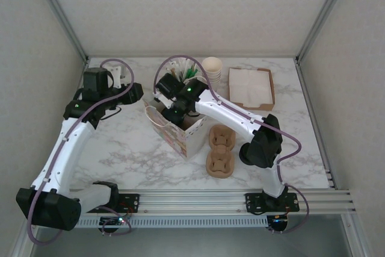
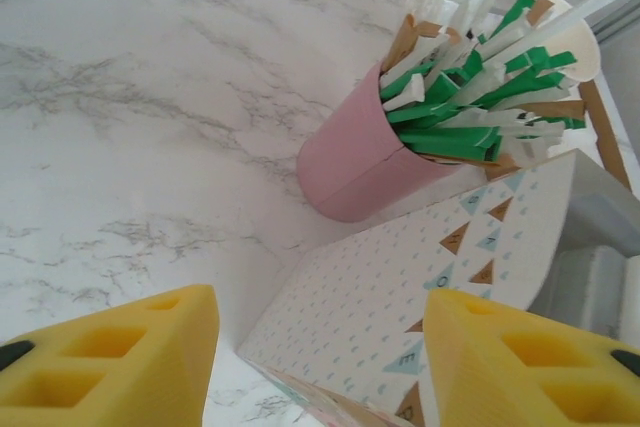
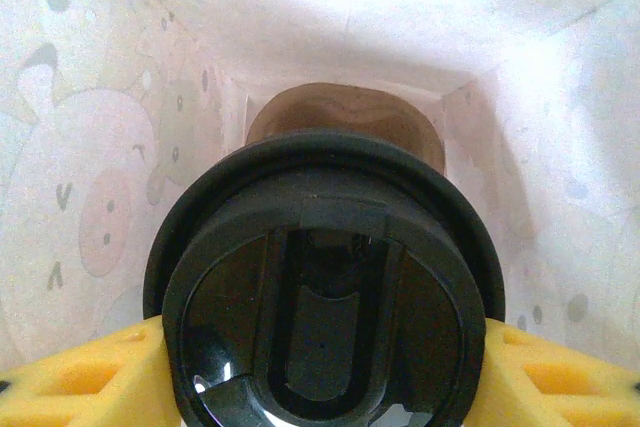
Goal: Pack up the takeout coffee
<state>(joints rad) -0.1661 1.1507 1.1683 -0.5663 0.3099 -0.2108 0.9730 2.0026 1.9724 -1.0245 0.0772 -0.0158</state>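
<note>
**Right fingers.** Yellow foam pads [image 3: 90, 372], blocky and cut with hollows, one on each side of the coffee [image 3: 320, 277]. The right gripper [image 3: 320, 367] is clamped on it just under the lid rim.

**Coffee.** Held between the right pads, down inside the bag [image 3: 90, 147]. The lid [image 3: 320, 197] is round, glossy black plastic with a raised rim and a moulded sip slot. The cup wall is hidden beneath it.

**Bag.** Thin white paper that closes round the right fingers on all sides, its outside print showing faintly through. Below the coffee lies a brown, matte, rounded form [image 3: 345, 112], probably a pulp carrier, though I cannot tell for sure.

**Left fingers.** The same yellow foam [image 2: 120, 357]. The left gripper [image 2: 320, 347] stands spread with nothing in it. Just ahead is the bag's outer wall, flat, creased at the corner and dotted with small triangles. Beyond that is a smooth pink cup [image 2: 355, 167] crammed with green, white and brown sticks [image 2: 470, 77]. All of it stands on a veined marble table [image 2: 130, 97].

**Well apart from both.** A brown moulded carrier with two hollows, a stack of cream cups [image 1: 212, 67] and a brown tray [image 1: 251, 87] of white paper.

**Hazards, as judged.**
- A hard squeeze could buckle the paper cup or pop the lid off.
- A grip this near the rim could let the cup slip through the foam.
- The bag is light and nothing holds it, so a finger catching the wall could drag or tip it.
- If the coffee misses the carrier hole, it would come to rest tilted.
</note>
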